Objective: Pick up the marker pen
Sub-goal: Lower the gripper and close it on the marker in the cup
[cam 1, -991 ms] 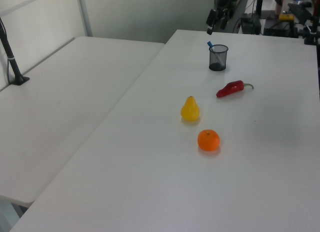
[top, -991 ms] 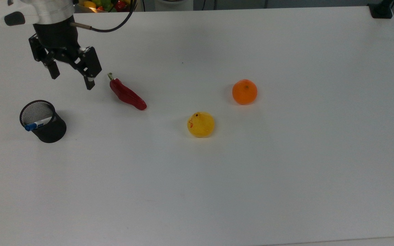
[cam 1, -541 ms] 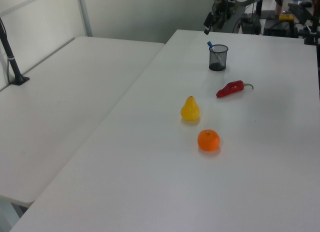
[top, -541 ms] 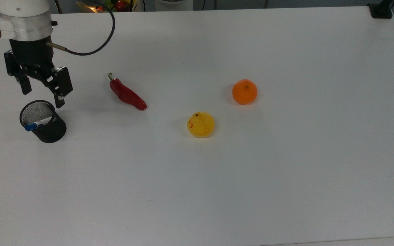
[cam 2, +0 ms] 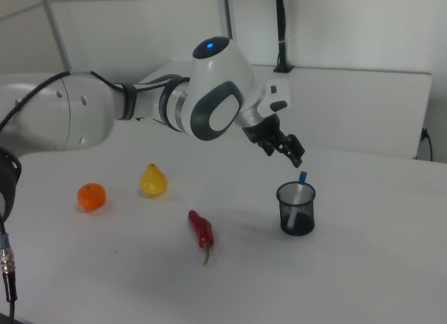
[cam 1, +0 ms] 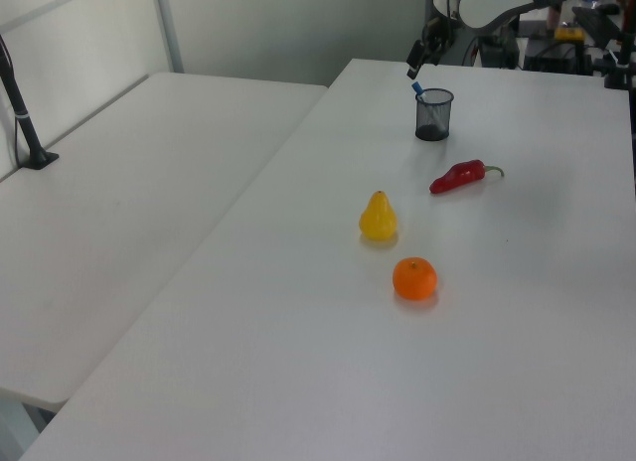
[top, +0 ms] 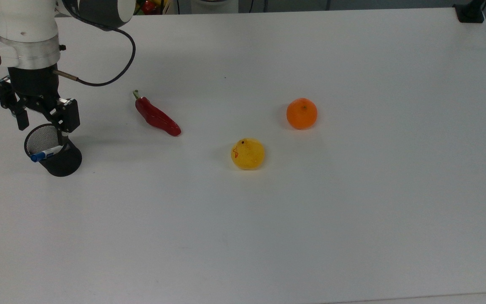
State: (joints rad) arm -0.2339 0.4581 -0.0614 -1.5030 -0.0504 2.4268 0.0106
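- Black mesh pen cup near the table's left edge in the top view holds the marker pen, blue cap poking above the rim.
- Gripper has swept over from beside the red chili and now hangs right above the cup, jaws spread wide and empty.
- That lines it up for the descent, I'd say.
- Plain white tabletop; orange and yellow pear sit mid-table; pale walls behind.
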